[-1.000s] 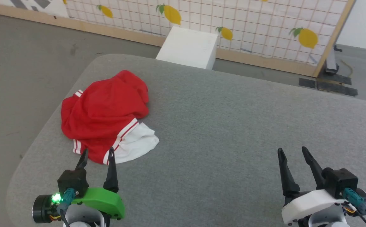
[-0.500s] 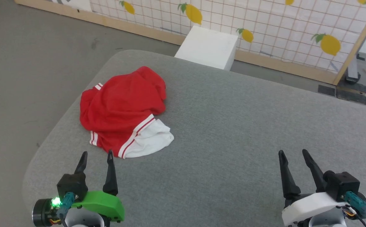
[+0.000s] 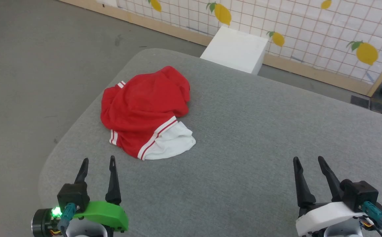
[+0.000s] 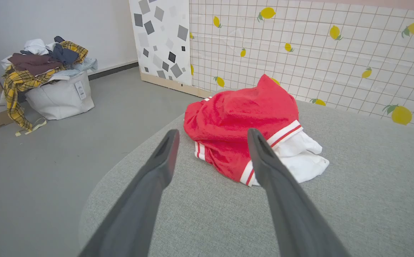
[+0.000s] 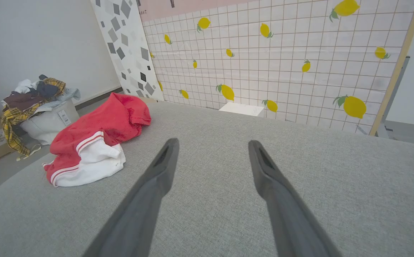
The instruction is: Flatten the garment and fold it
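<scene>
Though bunched into a rumpled heap, the shirt [image 3: 141,105] has a long axis, running from near the worktop's [image 3: 260,138] far left corner toward its near edge. The red body takes the far end. A white sleeve [image 3: 173,144], bordered by red-and-white striped trim [image 3: 158,135], sticks out at the near end and points toward the worktop's middle. The fabric looks soft and is folded loosely over itself.

The worktop is covered in grey woven cloth and has rounded corners. Past its far edge, on a grey floor [image 3: 29,65], stand a white box [image 3: 235,49] and a white grid panel [image 3: 309,23] printed with lemons. A white bag [image 4: 59,94] heaped with clothes sits on the floor to the left.

The left gripper [image 3: 98,158] is at the near left corner, jaws spread and apart from the shirt. The right gripper [image 3: 308,158] is at the near right, jaws likewise spread. Both are empty.
</scene>
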